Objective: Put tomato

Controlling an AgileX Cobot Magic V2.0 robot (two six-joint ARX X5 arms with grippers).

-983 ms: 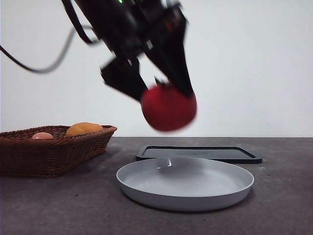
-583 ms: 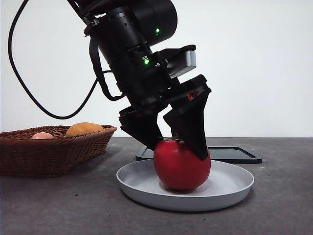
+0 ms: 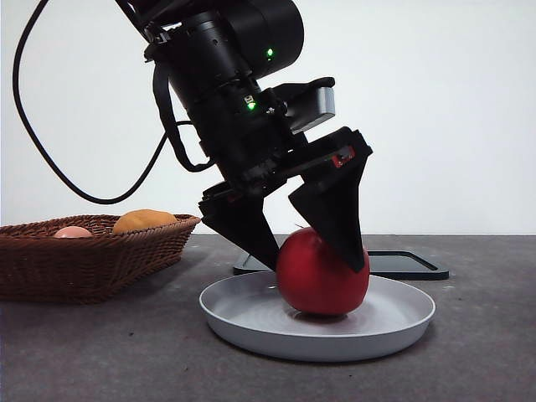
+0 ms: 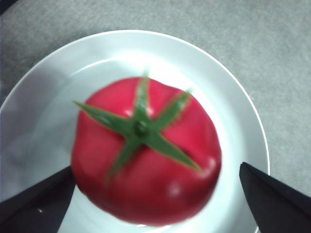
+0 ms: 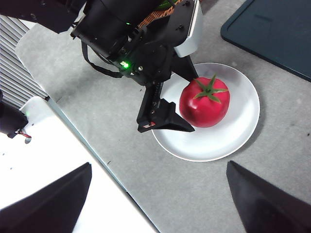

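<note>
Front view: the glossy deep-red round tomato point(image 3: 322, 272) is sitting inside the shallow grey round plate point(image 3: 243, 322), which is lying on the dark grey table point(image 3: 100, 352). The left pincer point(image 3: 314, 251) is reaching down from above, its two black jaws standing spread on either side of the tomato; the near-side jaw is overlapping the fruit's upper flank, and contact cannot be judged here. A brown woven wicker basket point(image 3: 84, 260) is standing to one side of the plate, holding an orange-yellow rounded fruit point(image 3: 144, 220) and a small pale pinkish fruit point(image 3: 73, 232). A flat dark rectangular tray point(image 3: 402, 264) is lying behind the plate.

Left wrist view: the tomato point(image 4: 146, 155), with its green star-shaped calyx facing upward, is lying on the plate point(image 4: 233, 97). One jaw tip is sitting just beside the fruit; the other is standing clearly apart from it, so the pincer is not gripping.

Right wrist view: the right pincer point(image 5: 158, 194) is hovering high above the table, jaws set wide and holding nothing. Below, the tomato point(image 5: 204, 103) is resting on the plate point(image 5: 218, 143) between the left pincer's point(image 5: 182, 99) parted jaws.
</note>
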